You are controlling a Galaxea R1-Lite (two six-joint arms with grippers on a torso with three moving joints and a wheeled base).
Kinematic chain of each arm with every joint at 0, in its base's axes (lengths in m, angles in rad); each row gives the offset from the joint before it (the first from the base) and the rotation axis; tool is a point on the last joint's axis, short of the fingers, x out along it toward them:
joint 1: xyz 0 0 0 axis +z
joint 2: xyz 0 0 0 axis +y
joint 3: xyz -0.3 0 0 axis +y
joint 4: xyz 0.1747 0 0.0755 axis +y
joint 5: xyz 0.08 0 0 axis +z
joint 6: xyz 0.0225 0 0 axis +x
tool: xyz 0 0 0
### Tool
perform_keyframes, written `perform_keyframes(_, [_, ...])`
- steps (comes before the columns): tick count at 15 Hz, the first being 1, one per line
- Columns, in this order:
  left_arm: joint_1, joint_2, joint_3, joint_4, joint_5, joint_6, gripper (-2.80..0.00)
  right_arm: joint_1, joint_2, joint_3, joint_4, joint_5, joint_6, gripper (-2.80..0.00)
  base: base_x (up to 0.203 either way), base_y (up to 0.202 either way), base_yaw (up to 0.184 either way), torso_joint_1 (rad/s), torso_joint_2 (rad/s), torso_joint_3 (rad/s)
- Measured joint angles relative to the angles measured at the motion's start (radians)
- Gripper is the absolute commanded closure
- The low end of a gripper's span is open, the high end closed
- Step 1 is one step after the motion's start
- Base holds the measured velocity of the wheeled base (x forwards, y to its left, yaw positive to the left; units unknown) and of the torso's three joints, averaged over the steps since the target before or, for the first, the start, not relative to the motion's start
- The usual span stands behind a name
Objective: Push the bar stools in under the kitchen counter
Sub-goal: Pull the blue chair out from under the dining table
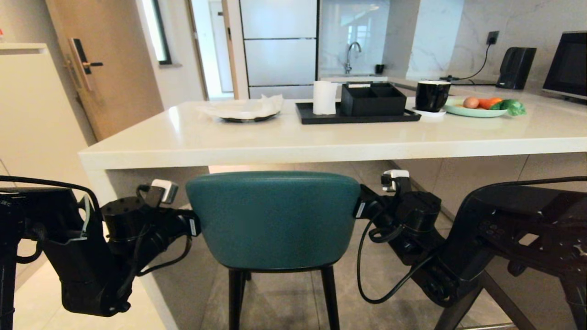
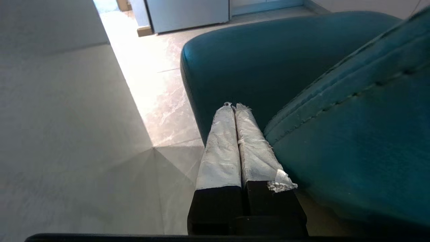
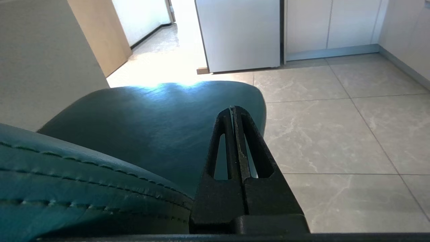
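Note:
One teal bar stool (image 1: 274, 219) stands in front of me, its rounded back just below the front edge of the white kitchen counter (image 1: 293, 149); its seat (image 3: 141, 117) reaches under the slab. My left gripper (image 2: 234, 106), with white-taped fingers, is shut and empty, lying along the left side of the stool's back (image 2: 352, 134). On the other side my right gripper (image 3: 232, 108), black-fingered, is also shut and empty against the back's right edge (image 3: 84, 174). In the head view both sets of fingertips are hidden behind the backrest.
The counter's white side panel (image 1: 110, 185) stands close to my left arm. On the counter are a plate with paper (image 1: 245, 112), a black tray (image 1: 357, 118) with a paper roll, a black mug (image 1: 432, 95) and a vegetable plate (image 1: 477, 109). Tiled floor (image 3: 336, 134) lies right of the stool.

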Motion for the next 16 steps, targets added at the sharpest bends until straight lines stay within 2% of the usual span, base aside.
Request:
perform_keyframes(8, [-0.016, -0.095, 0.146, 0.001, -0.010, -0.008, 0.00, 0.000, 0.001, 0.017, 0.002, -0.009, -0.002, 0.00, 0.000, 0.000, 0.000, 0.000, 0.00, 0.000])
perform_keyframes(16, [-0.033, -0.105, 0.141, 0.006, -0.014, -0.009, 0.00, 0.001, -0.007, 0.039, 0.004, -0.021, -0.002, 0.00, -0.009, 0.000, 0.000, 0.001, 0.00, 0.000])
